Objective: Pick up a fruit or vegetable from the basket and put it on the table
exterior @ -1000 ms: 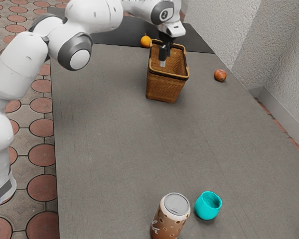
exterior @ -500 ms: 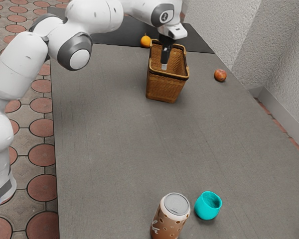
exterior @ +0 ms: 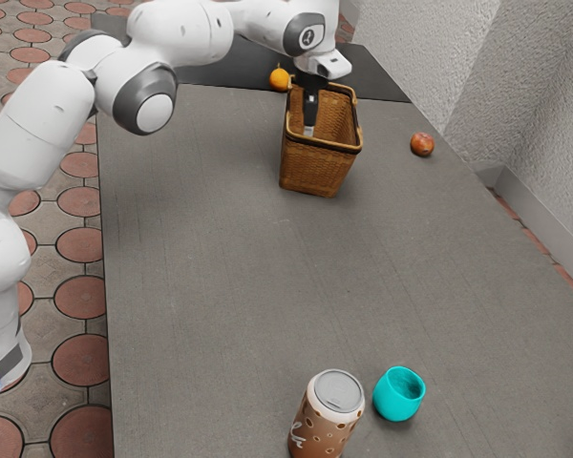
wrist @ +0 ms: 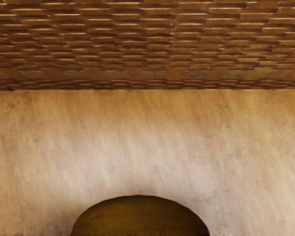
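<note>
Basket (exterior: 311, 174) holds dark rounded thing (wrist: 140, 217); end effector (exterior: 309, 131) inside, spread or pressed together: cannot tell.

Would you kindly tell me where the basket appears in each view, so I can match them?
Exterior view: the basket stands between the orange fruit and the reddish fruit, with the claw reaching into it.
Wrist view: its inside, a woven wall meeting a smooth, pale floor beside a dark rounded thing.
Shared landmark: the basket's weave.
</note>
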